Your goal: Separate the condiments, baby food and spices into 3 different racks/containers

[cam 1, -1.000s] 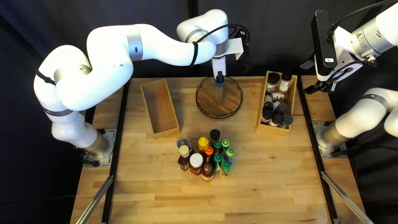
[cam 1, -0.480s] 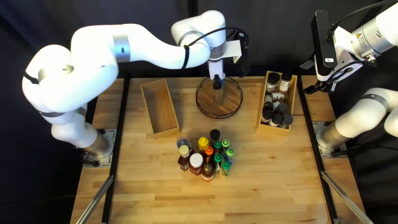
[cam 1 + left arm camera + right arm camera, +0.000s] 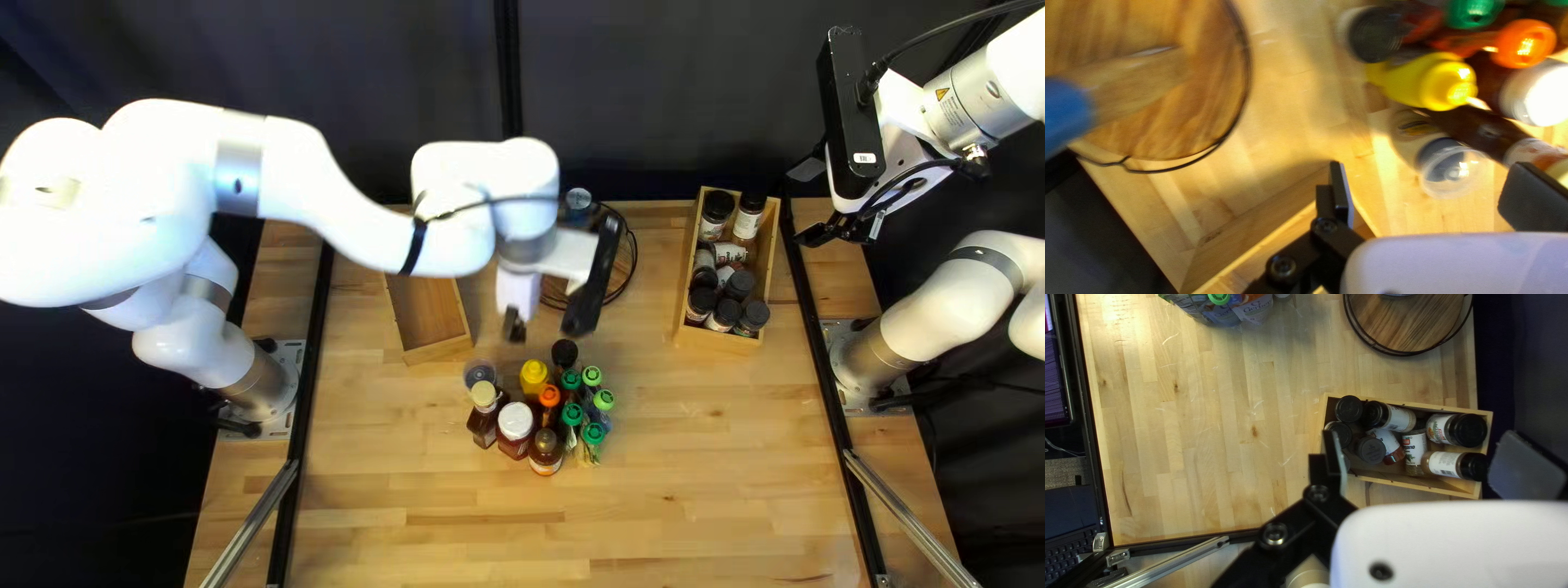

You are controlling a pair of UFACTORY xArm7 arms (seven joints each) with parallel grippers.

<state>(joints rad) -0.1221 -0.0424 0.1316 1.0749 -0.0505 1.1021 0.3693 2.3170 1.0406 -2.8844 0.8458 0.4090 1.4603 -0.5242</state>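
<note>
Yellow, glossy-topped bottle [image 3: 1421, 80] stands beside a black-capped bottle [image 3: 1374, 35].

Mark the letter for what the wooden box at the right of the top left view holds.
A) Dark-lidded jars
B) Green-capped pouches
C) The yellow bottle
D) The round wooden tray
A: the top left and right wrist views both show several dark-lidded jars inside the walls of that wooden box.

The left tool [image 3: 515, 326] points down, spread wide; the right tool [image 3: 803, 205] (likewise spread) hangs raised.
</note>
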